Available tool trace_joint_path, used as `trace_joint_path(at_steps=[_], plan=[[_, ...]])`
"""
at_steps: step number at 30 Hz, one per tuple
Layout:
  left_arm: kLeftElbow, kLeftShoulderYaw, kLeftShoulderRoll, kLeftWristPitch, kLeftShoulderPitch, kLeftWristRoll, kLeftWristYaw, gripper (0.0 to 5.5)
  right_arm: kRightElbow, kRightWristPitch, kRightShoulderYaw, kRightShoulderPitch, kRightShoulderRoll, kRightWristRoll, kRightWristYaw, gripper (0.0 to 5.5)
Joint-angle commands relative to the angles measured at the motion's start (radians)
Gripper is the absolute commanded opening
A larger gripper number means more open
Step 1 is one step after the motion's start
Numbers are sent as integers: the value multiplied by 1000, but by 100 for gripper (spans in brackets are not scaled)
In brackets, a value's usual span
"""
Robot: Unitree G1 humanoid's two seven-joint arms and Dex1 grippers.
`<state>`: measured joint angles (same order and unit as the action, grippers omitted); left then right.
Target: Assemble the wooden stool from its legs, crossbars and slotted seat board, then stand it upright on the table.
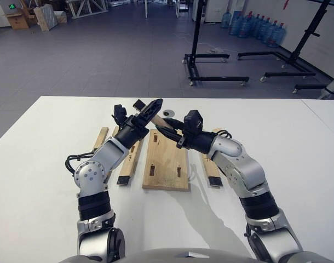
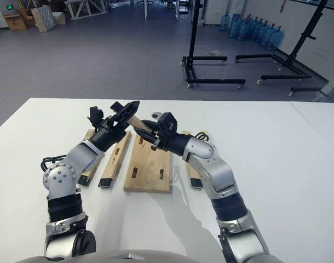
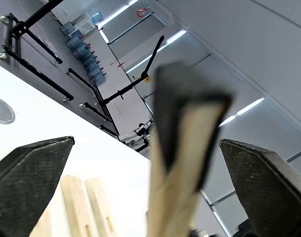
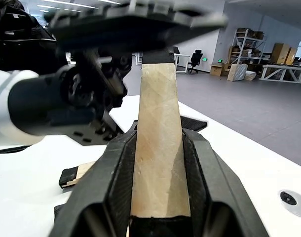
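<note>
My right gripper (image 1: 166,130) is shut on a wooden leg (image 4: 159,148) and holds it in the air above the far end of the slotted seat board (image 1: 167,161). The leg's black-capped end (image 3: 190,98) points up toward my left gripper (image 1: 148,112). That gripper is open, with a finger on each side of the cap and a gap on both sides. The seat board lies flat at the table's middle. Loose wooden pieces lie flat beside it: three on its left (image 1: 130,161) (image 1: 100,138) and two on its right (image 1: 211,169).
A small round disc (image 1: 168,113) is set in the white table (image 1: 41,164) behind the board. Wide bare tabletop lies left, right and in front. Black wheeled racks (image 1: 216,68) and water bottles (image 1: 254,24) stand on the floor beyond the far edge.
</note>
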<state>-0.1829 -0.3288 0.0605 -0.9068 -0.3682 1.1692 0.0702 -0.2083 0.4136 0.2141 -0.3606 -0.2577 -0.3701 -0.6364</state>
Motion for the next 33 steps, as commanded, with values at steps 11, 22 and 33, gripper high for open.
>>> trace_joint_path(at_steps=[11,22,33], plan=[[8,-5,-30,15,-1,178,-74,479,-1,20,-3,11,5,8,7,128],[10,15,-50,35,13,210,-105,319,-1,24,-9,19,8,11,11,128],[12,36,-62,56,17,204,-106,162,0,24,-11,20,11,12,15,128]])
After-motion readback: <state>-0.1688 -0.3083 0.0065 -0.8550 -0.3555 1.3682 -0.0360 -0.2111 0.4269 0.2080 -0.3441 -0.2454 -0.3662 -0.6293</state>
